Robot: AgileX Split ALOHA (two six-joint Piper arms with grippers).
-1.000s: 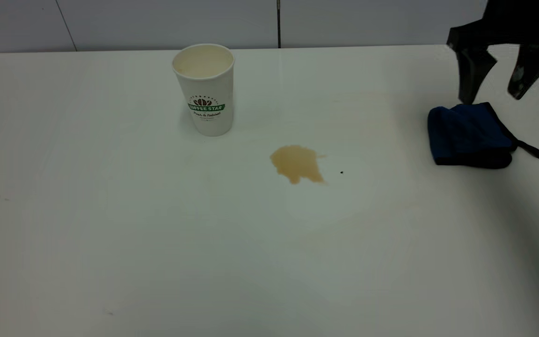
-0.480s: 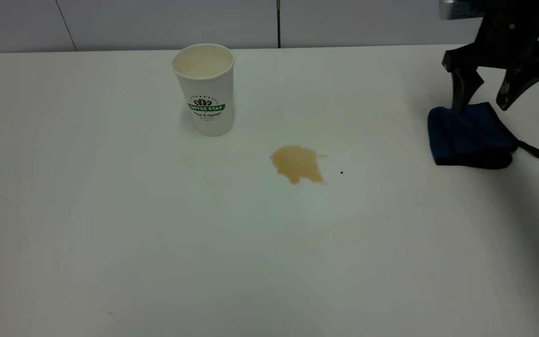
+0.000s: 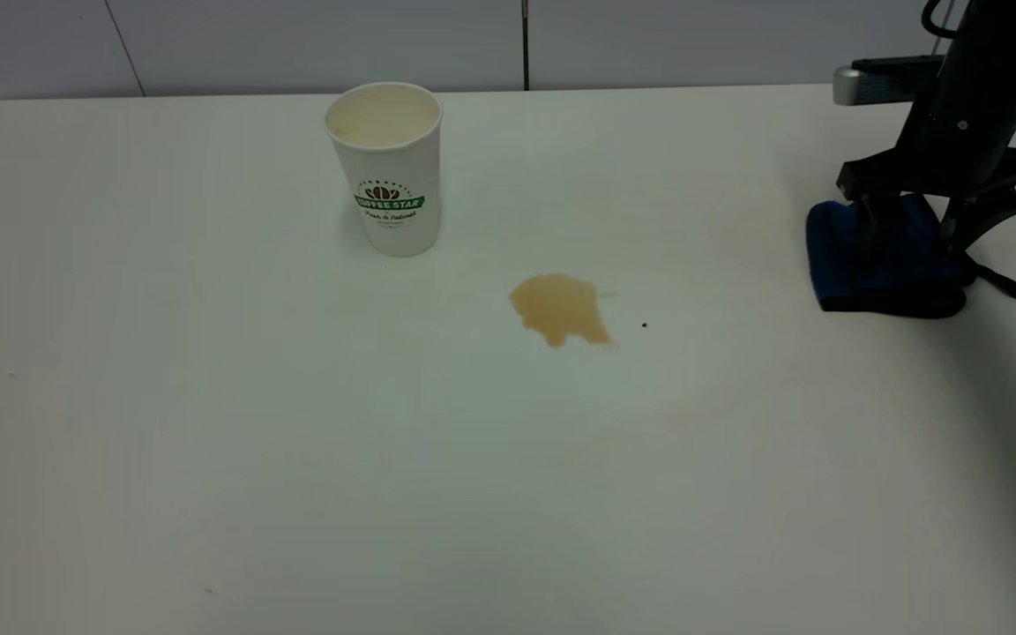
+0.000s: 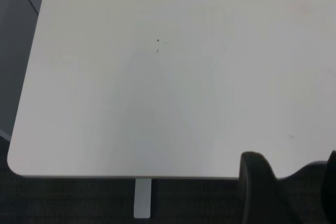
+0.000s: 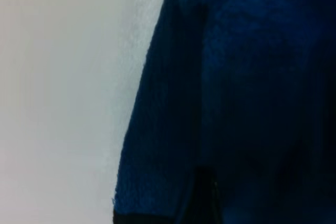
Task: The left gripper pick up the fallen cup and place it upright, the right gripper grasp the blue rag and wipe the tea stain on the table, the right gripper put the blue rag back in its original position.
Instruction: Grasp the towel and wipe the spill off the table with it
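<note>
Tabletop (image 3: 208, 441): smooth white laminate-like surface, faint sheen, pale yellowish smears in places. Cup (image 3: 389, 176): white paper, lightly textured wall, matt; printed green banner; cream interior. Tea stain (image 3: 558, 308): thin light-brown liquid film, edges irregular. Blue rag (image 3: 843, 256): soft fuzzy cloth, matt, dark trim at edge; nap clearly visible in right wrist view. Right hand (image 3: 914, 247): matt black plastic, silver-grey metallic-looking side piece.

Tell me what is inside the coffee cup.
The cup stands upright on the table. Through its open mouth only the cream inner wall shows; the bottom is hidden by the near wall, so any leftover liquid cannot be seen.
</note>
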